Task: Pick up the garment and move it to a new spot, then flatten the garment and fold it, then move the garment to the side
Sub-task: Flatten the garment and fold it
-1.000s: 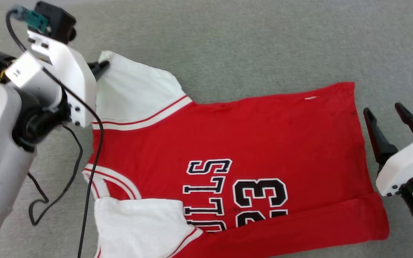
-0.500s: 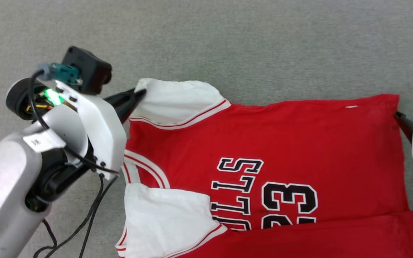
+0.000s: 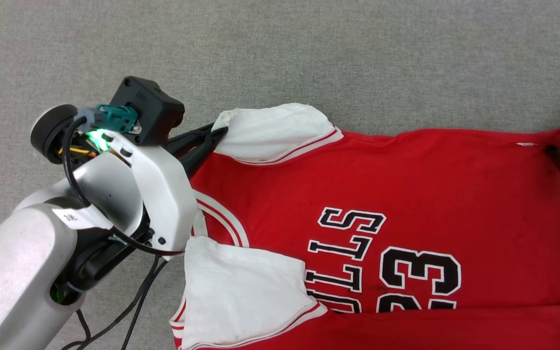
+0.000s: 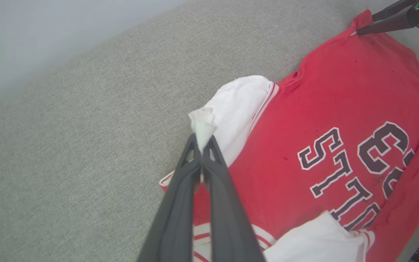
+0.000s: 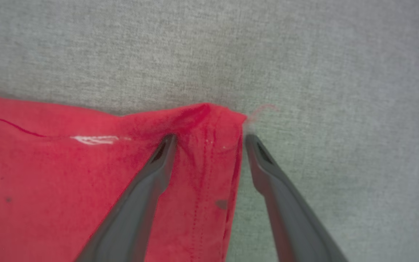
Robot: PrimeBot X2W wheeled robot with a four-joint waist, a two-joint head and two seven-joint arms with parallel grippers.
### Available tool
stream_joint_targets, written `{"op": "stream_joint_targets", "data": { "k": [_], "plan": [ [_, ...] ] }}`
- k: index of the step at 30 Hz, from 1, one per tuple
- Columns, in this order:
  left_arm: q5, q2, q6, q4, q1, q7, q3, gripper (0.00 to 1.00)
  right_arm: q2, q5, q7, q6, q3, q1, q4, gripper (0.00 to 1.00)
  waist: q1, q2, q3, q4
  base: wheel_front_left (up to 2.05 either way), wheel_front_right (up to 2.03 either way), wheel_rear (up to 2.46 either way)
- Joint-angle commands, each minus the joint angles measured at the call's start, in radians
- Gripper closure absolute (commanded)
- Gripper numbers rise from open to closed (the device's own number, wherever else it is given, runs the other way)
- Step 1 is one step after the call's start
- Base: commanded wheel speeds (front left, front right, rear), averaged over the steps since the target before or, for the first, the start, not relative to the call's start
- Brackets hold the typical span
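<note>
The garment lies chest-up on the grey surface. At its 10 o'clock the left gripper is clamped on the white sleeve tip. At 2 o'clock the right gripper gapes wide astride the hem corner, holding nothing. Pulling before it closes would likely drag and bunch the cloth.

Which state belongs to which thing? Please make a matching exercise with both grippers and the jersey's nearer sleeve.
Things:
1. left gripper
2. right gripper
3. nearer white sleeve

States:
a. open, one finger over the red hem corner, one beside it
b. lying over part of the lettering
c. shut on the tip of the farther white sleeve

Pairs: 1-c, 2-a, 3-b
</note>
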Motion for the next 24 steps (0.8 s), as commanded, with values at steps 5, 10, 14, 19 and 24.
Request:
{"op": "stream_joint_targets", "data": {
  "k": [5,10,14,19,24],
  "plan": [
    [0.002,-0.005,-0.001,-0.002,0.002,-0.004,-0.008,1.00,0.008,0.018,-0.025,-0.001,0.054,0.014,0.081,0.00,0.0001,0.0000,0.006,0.009,0.00,0.00,0.00],
    [-0.002,-0.012,0.001,0.017,0.016,-0.017,-0.010,1.00,0.005,0.022,-0.103,-0.001,0.047,0.002,0.128,1.00,0.0001,0.0000,-0.002,0.011,0.00,0.00,0.00],
    [-0.011,-0.016,0.010,0.047,0.033,-0.040,-0.001,1.00,0.015,0.028,-0.188,-0.001,0.016,-0.024,0.155,1.00,0.0001,0.0000,-0.030,0.007,0.00,0.00,0.00],
    [-0.020,-0.017,0.015,0.085,0.067,-0.076,0.008,1.00,0.019,0.051,-0.271,-0.001,-0.010,-0.021,0.166,1.00,0.0001,0.0000,-0.082,-0.002,0.00,0.00,0.00],
    [-0.032,-0.014,0.026,0.103,0.114,-0.107,0.014,1.00,0.019,0.077,-0.338,-0.001,-0.007,0.027,0.157,1.00,0.0001,0.0000,-0.145,-0.011,0.00,0.00,0.00]
  ]
}}
